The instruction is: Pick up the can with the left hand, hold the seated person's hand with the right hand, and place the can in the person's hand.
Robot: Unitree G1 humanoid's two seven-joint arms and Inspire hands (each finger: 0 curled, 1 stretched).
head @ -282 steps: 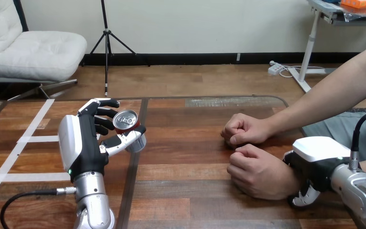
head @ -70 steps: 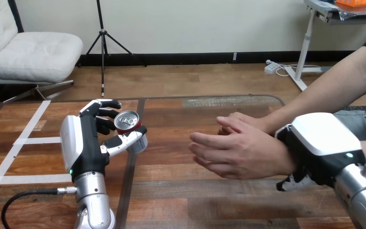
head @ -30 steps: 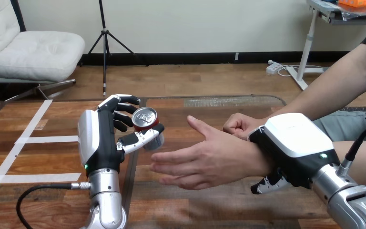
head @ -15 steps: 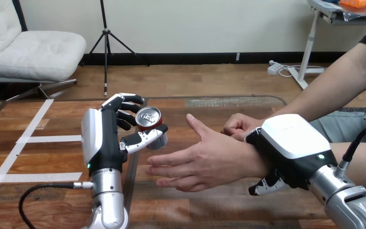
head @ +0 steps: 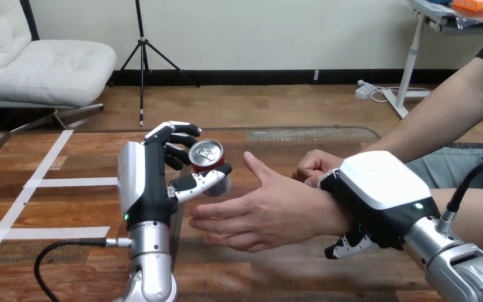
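A red can with a silver top is held upright above the table in my left hand, fingers behind it and thumb across its front. The person's open hand reaches leftward, palm turned toward the can, its fingertips a short way below the can. My right hand is wrapped over the person's wrist, with fingers curling under it at the near side. The person's other hand rests as a fist on the table behind.
The wooden table has white tape strips at its left part. A black cable loops near my left forearm. The person's forearm crosses in from the right.
My left hand has carried the can rightward toward the person's palm. My right hand has raised the person's hand, which has opened from a fist.
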